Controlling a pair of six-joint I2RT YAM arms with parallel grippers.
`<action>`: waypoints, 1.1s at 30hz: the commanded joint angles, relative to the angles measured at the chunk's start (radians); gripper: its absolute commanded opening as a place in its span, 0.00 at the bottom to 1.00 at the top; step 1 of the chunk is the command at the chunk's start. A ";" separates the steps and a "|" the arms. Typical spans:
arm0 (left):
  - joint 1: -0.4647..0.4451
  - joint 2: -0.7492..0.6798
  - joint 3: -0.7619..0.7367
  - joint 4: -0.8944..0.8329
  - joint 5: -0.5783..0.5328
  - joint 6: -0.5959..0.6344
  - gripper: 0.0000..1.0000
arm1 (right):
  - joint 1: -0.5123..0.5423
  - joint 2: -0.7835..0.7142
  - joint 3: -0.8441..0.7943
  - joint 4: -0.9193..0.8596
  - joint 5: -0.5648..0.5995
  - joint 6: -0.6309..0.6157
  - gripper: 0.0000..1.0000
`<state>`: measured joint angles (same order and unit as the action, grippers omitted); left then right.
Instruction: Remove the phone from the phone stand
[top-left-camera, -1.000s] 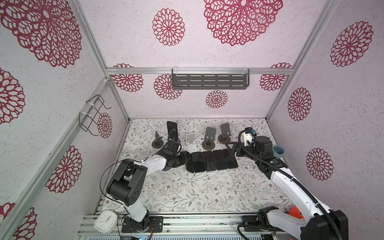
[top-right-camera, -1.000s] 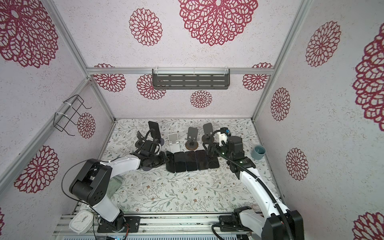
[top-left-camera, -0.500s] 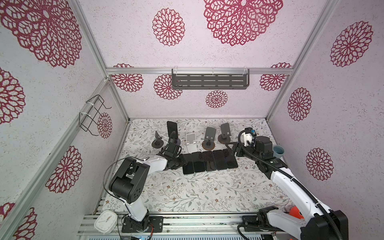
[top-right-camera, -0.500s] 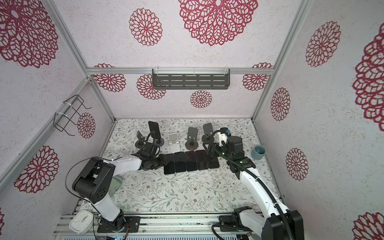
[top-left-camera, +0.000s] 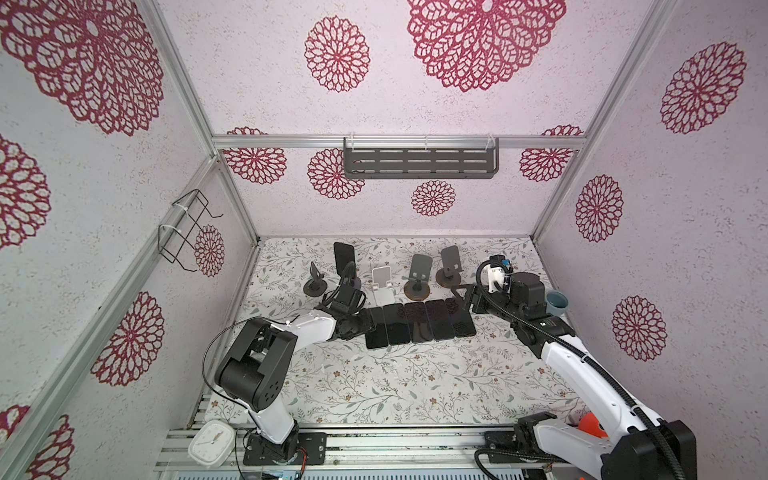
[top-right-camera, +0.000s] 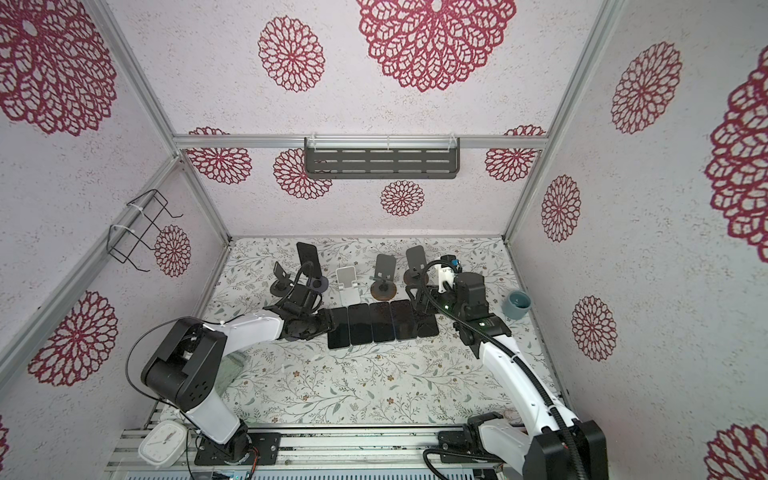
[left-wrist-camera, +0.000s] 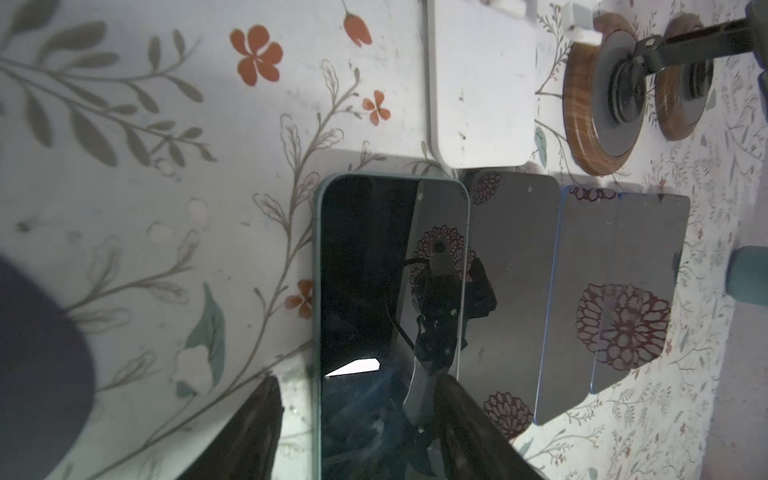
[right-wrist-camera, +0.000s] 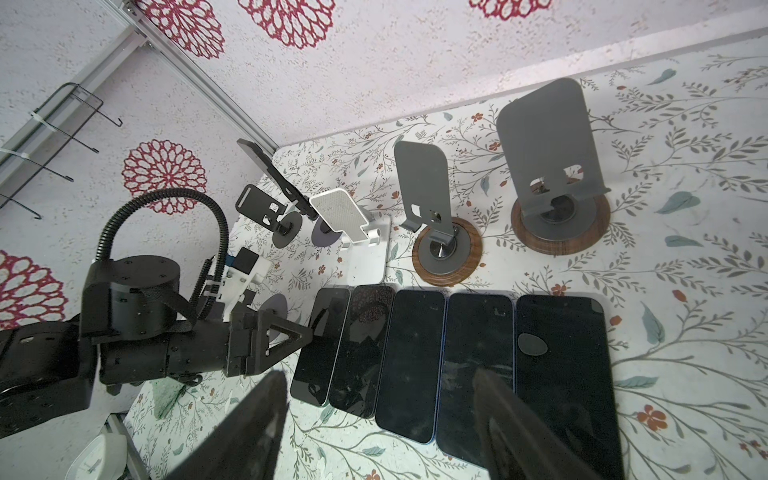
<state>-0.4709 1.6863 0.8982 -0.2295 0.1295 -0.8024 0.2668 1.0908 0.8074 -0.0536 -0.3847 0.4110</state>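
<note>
The phone had a black screen and a pale green edge. It lay flat on the table, first in a row of phones. The left gripper stood spread at its end. The right gripper was spread too, empty.

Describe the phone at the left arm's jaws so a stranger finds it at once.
On the floral table, five phones lie flat in a row before the stands. It is the phone at the left end, at the open jaws of the left gripper. Only it has a pale green rim.
</note>
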 joint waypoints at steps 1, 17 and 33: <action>-0.017 -0.085 0.064 -0.077 -0.082 0.044 0.62 | -0.005 -0.020 0.009 0.008 0.017 -0.014 0.74; 0.055 -0.154 0.363 -0.134 -0.345 0.504 0.99 | -0.005 -0.028 0.020 -0.030 0.028 -0.017 0.74; 0.290 0.016 0.390 0.098 0.029 0.811 0.98 | -0.005 -0.113 0.015 -0.120 0.086 -0.017 0.74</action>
<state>-0.1932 1.6924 1.2781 -0.2104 0.0772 -0.0692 0.2668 1.0161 0.8074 -0.1631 -0.3244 0.4080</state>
